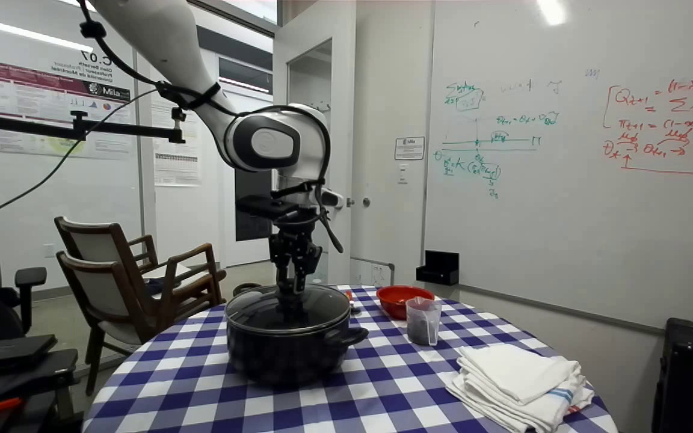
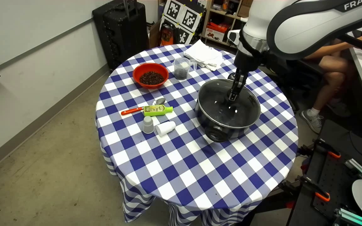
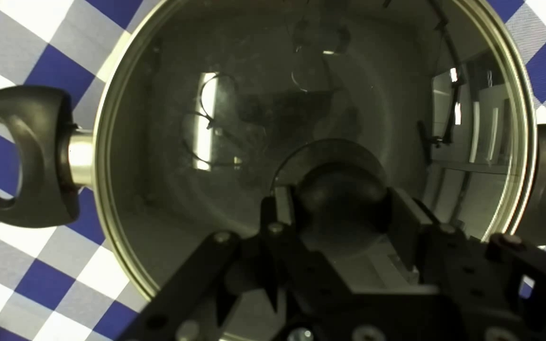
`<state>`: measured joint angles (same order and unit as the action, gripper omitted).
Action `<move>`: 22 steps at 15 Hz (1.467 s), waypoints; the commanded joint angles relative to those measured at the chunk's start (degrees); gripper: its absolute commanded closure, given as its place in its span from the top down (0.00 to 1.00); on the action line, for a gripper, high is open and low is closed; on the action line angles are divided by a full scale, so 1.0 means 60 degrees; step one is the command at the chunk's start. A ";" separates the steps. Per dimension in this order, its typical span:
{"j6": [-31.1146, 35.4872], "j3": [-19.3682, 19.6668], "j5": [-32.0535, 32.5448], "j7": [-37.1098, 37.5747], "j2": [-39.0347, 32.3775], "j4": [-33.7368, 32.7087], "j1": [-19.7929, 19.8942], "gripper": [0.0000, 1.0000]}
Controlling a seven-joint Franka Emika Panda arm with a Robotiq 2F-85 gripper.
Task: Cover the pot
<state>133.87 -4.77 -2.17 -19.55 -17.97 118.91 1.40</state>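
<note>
Pot (image 1: 286,358) stands on the checkered surface (image 2: 181,166) with its glass lid (image 3: 254,113) seated over it, so we judge covering nearly complete, leaving us only to release and retract, as our jaws are closed against both sides of the lid's knob (image 3: 341,203).

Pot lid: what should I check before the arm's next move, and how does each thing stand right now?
1. Lid on the pot: ok, it looks seated wherever its rim shows.
2. Pot standing on the checked tablecloth: ok.
3. Side handles outside the lid's rim: ok in the wrist view.
4. Pincer clear of the knob: not ok, its fingers stand on both sides of it.
5. Fingers pressing on the knob: yes, they are gripping it.
6. Measuring cup and red bowl apart from the pot: ok in both exterior views.
</note>
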 commanded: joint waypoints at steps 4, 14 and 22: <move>0.0027 0.0028 -0.0103 0.0078 0.0202 0.0143 0.0046 0.25; 0.0026 0.0038 -0.0030 0.0075 0.0007 0.0050 0.0029 0.82; 0.0021 0.0037 -0.0023 0.0075 -0.0004 0.0049 0.0029 0.82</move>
<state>134.18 -4.63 -2.29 -19.11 -18.00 119.33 1.67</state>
